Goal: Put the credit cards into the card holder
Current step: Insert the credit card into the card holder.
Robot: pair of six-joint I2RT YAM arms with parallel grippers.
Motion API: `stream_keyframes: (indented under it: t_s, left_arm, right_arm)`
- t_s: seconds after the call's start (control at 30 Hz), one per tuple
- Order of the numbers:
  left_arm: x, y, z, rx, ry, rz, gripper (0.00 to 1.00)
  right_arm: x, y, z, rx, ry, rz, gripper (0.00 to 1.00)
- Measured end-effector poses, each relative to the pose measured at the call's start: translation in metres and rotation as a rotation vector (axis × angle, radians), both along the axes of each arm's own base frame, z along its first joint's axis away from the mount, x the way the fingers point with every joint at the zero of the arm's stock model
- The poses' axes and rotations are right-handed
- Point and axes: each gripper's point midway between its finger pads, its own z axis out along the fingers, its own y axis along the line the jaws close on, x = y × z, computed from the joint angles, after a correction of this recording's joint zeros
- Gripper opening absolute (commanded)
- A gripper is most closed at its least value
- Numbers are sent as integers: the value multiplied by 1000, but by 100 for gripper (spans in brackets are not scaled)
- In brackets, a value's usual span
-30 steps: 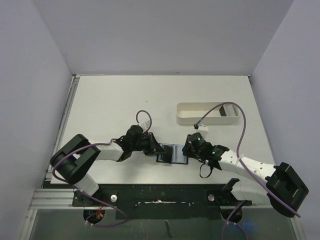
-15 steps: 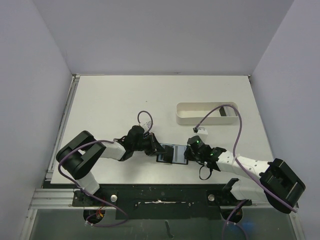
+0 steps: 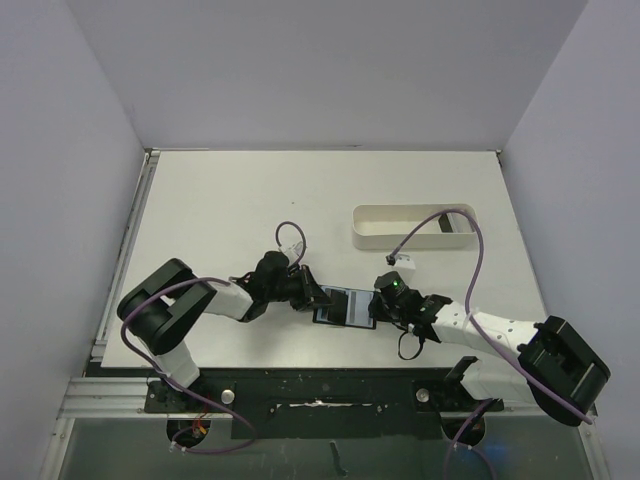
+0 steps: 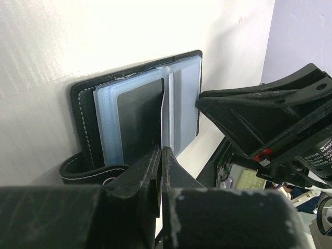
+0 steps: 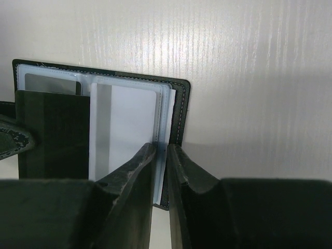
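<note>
The black card holder (image 3: pixel 345 306) lies open on the table between both grippers, bluish pockets up. My left gripper (image 3: pixel 318 298) is shut on a thin credit card (image 4: pixel 162 122), seen edge-on in the left wrist view, with its far end at the holder's middle pockets (image 4: pixel 179 111). In the right wrist view this card looks dark and covers the holder's left half (image 5: pixel 52 132). My right gripper (image 5: pixel 161 150) is closing on the holder's right edge (image 5: pixel 179 114), cover and pocket stack between the jaws. A pale card (image 5: pixel 124 129) sits in the right pocket.
A long white oval tray (image 3: pixel 400 241) stands behind the right arm at the back right. The right arm's purple cable loops over it. Grey walls close in the table on the left, back and right.
The right arm has stretched out and lowered a little at the holder's right edge. The left gripper and the holder have barely moved.
</note>
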Motion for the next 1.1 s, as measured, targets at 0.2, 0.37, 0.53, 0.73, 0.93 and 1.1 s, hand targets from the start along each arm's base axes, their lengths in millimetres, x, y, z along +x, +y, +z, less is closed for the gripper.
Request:
stream_keyframes:
  t_s: [0.2,0.37,0.53,0.73,0.93,1.1]
  left_arm:
    - [1,0,-2,3,3,3,0]
    - [2,1,2,5,4,6,0]
    - [5,-1,18,-7,-23,5,0]
    - [11,-6,29,-19,-63,-5,0]
    - [11,-5,22,-7,-56,-10,0]
    - [10,-4,10,12,-32,-9,0]
  right_arm:
    - [0,0,0,3,-3,-1,16]
    - [0,0,0,4,-3,-1,15]
    - [0,0,0,5,-3,-3,15]
    - [0,1,0,6,-3,-3,15]
    - [0,0,0,6,-3,-3,15]
    - [0,0,0,6,-3,-3,15]
